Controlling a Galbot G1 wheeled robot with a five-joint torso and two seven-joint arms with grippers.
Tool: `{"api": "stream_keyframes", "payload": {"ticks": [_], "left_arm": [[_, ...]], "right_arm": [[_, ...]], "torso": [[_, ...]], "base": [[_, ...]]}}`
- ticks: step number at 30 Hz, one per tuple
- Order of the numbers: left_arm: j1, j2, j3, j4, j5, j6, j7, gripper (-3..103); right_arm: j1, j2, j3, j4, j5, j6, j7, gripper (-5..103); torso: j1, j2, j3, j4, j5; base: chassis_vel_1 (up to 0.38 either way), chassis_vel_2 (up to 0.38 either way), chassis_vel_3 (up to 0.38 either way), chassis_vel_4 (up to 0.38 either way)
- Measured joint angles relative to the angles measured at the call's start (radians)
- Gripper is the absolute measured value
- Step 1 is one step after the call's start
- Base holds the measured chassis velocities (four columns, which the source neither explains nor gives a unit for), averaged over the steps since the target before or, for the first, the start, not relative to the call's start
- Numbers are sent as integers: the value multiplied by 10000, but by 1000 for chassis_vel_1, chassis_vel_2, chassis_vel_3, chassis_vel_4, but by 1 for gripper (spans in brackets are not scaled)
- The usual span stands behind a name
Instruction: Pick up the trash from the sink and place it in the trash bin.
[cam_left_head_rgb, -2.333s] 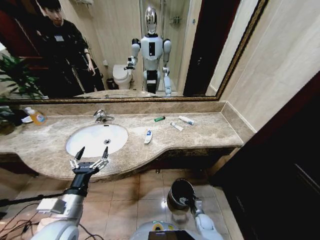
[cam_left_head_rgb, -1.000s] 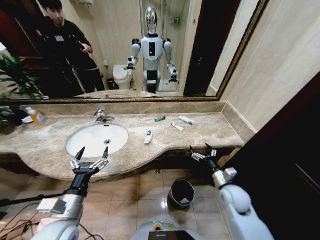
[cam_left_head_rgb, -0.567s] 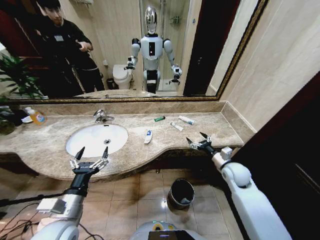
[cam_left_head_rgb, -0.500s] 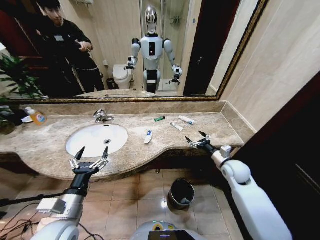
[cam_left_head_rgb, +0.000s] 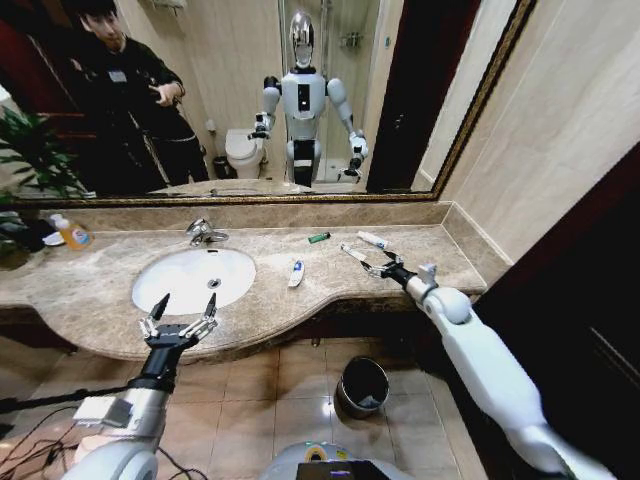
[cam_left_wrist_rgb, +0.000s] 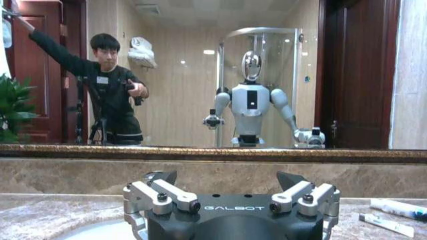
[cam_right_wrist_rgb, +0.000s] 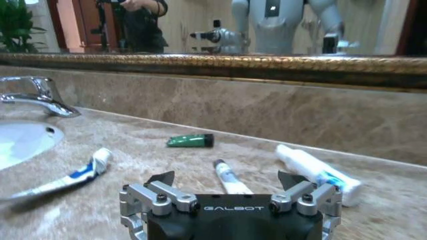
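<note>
The trash lies on the beige counter right of the sink (cam_left_head_rgb: 180, 290): a dark green stick (cam_left_head_rgb: 319, 237), a white tube (cam_left_head_rgb: 372, 240), a flat white tube (cam_left_head_rgb: 350, 250) and a white-and-blue tube (cam_left_head_rgb: 297, 273). My right gripper (cam_left_head_rgb: 372, 267) is open, low over the counter, just short of the flat white tube (cam_right_wrist_rgb: 225, 175). In the right wrist view the green stick (cam_right_wrist_rgb: 190, 141) and the white tube (cam_right_wrist_rgb: 317, 172) lie beyond the fingers, and the white-and-blue tube (cam_right_wrist_rgb: 63, 177) lies off to one side. My left gripper (cam_left_head_rgb: 180, 315) hangs open at the sink's front edge. The trash bin (cam_left_head_rgb: 362, 386) stands on the floor below.
A chrome faucet (cam_left_head_rgb: 205, 232) sits behind the basin. A yellow-orange bottle (cam_left_head_rgb: 72, 233) and a plant (cam_left_head_rgb: 30, 150) stand at the counter's far left. The mirror runs along the back wall. The side wall closes the counter's right end.
My right arm has come up from beside the trash bin to counter height and reached in toward the tubes. The left arm has not moved.
</note>
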Motion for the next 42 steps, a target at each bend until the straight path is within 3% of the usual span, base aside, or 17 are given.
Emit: {"api": "stream_keyframes", "payload": {"ticks": [9,19,27,32,33,36,42], "left_arm": [[0,0,0,0,0,0,-5,100],[0,0,0,0,0,0,-5,100],[0,0,0,0,0,0,-5,100],[0,0,0,0,0,0,-4,100],[0,0,0,0,0,0,-4,100],[0,0,0,0,0,0,-5,100],[0,0,0,0,0,0,-5,100]], "right_arm": [[1889,561,-1328,-1937,96,-326,257,100],[2972,1019,-1632,-3748,-667,-397,-121,102],[3205,1150,-1548,-4379,-975,-387,-355,80],[3116,1154,-1502,-4393,-947,-413,-231,58],[3116,1154,-1502,-4393,-947,-413,-231,58],[2941,1150,-1501,-4189,-928,-414,-116,41],[2683,1116,-1491,-3796,-788,-443,136,25]], "torso": [[-1,0,0,1,0],[-1,0,-1,0,-2],[-1,1,-1,0,0],[-1,1,-2,0,-2],[-1,1,-2,0,-2],[-1,2,-3,-1,-1],[-1,2,-2,0,0]], "base": [[0,0,0,0],[0,0,0,0],[0,0,0,0],[0,0,0,0],[0,0,0,0],[0,0,0,0],[0,0,0,0]]}}
